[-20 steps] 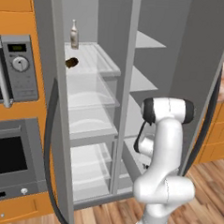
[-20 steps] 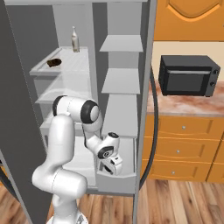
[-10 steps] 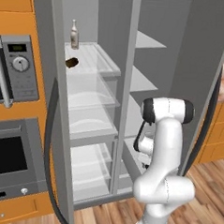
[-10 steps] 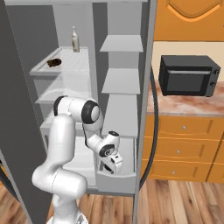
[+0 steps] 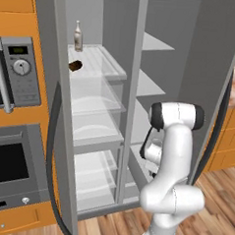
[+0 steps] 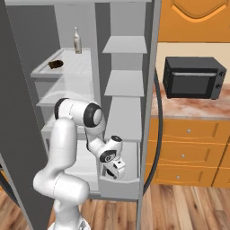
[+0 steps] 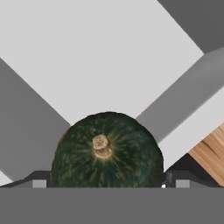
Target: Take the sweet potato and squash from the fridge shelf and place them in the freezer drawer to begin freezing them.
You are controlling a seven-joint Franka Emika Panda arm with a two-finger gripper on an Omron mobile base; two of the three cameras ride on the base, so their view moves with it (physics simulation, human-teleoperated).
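One squash (image 7: pixel 106 151), stem toward camera, between claw (image 7: pixel 107 183) fingers.

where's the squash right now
The squash sits between the fingers in the hand view, low over the freezer drawer; the sweet potato lies on the top shelf.

A tall grey side-by-side refrigerator (image 5: pixel 211 71) stands open, its pale interior evenly lit. Warm orange wooden cabinets (image 6: pixel 193 148) flank it on both sides. To the left, a silver built-in oven with a dark glass door (image 5: pixel 8 167) sits below a grey control panel with a round dial (image 5: pixel 21 67). To the right, a black microwave oven (image 6: pixel 193 77) rests on a speckled pinkish stone counter (image 6: pixel 193 108). The brown wood plank floor (image 6: pixel 188 209) runs underneath.
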